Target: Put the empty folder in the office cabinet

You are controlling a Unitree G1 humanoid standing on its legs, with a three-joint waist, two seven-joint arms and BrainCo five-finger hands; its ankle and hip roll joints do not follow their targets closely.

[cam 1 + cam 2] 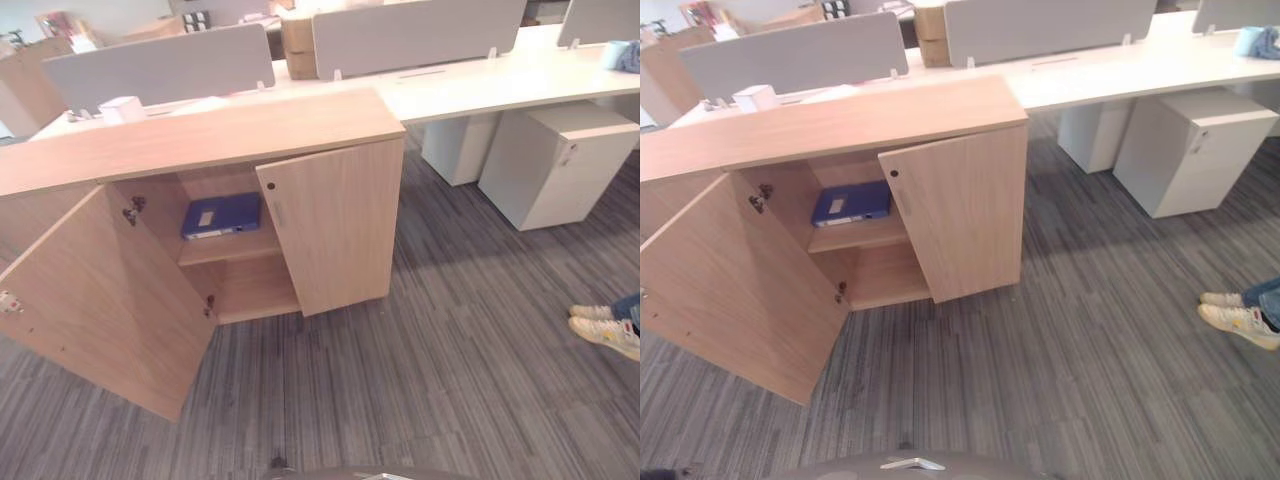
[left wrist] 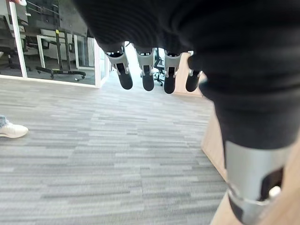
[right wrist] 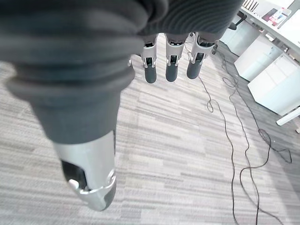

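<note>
grey striped carpet (image 1: 450,350) covers the office floor, with one wooden cabinet (image 1: 200,135) standing on it and two doors swung open, the left door (image 1: 95,300) wide and the right door (image 1: 335,230) partway. one blue folder (image 1: 221,215) lies flat on the upper shelf (image 1: 230,247) inside the cabinet; the space under that shelf looks bare. behind the cabinet runs a long white table (image 1: 500,80) with three grey screens (image 1: 160,65) on it and two white drawer units (image 1: 555,160) beneath. a person's shoes (image 1: 605,325) show at the carpet's edge. the left robot hand (image 2: 147,70) hangs over carpet, fingers straight and loose, holding nothing, the folder well away from it. the right robot hand (image 3: 171,58) likewise hangs with relaxed straight fingers above carpet, touching nothing.
</note>
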